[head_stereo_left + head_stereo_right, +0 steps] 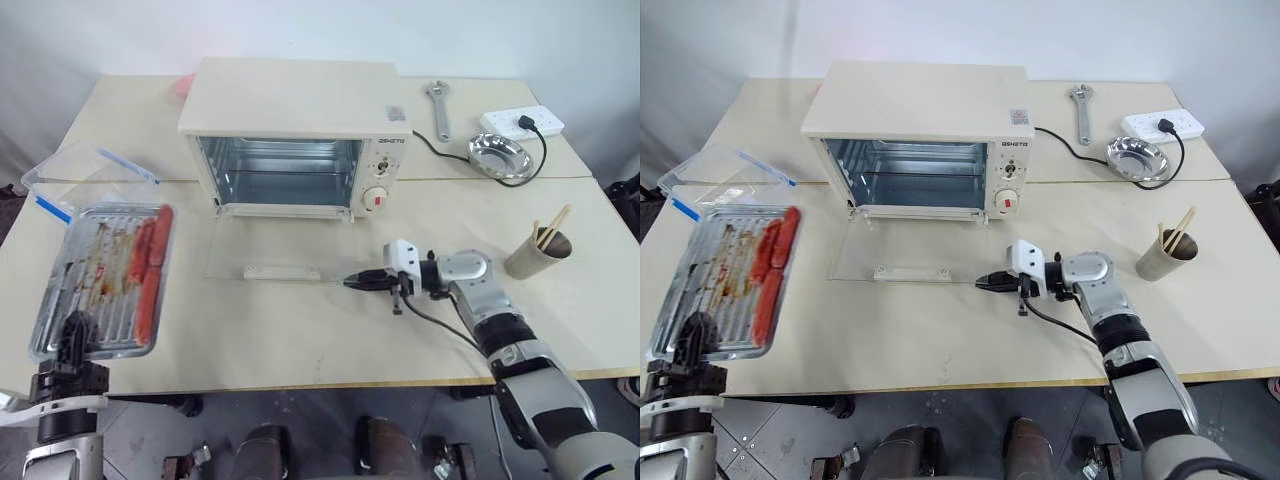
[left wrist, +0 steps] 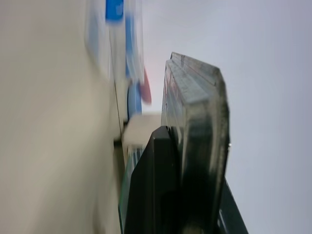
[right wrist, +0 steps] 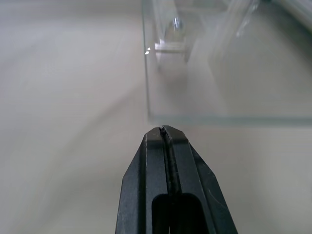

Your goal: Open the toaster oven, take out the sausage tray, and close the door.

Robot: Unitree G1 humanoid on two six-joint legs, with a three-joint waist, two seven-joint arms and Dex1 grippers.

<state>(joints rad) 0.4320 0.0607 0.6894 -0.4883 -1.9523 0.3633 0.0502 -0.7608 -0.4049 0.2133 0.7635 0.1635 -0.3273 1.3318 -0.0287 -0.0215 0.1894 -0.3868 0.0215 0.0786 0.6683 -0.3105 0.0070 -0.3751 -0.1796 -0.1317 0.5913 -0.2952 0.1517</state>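
Left gripper (image 1: 72,335): clamping the silvery ridged sausage tray (image 1: 105,280), out above the tabletop (image 1: 300,330).
Right gripper (image 1: 362,282): pinched closed, empty, nearing the lowered clear glass door (image 1: 275,250).
Next: lifting it shut.

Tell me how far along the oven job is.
Done: the door lies flat open, the oven is empty, and the tray is out at the table's left edge. In hand: the left hand is shut on the tray's near rim; the right hand, shut and empty, points at the door's right corner. Left: let go of the tray and close the door.
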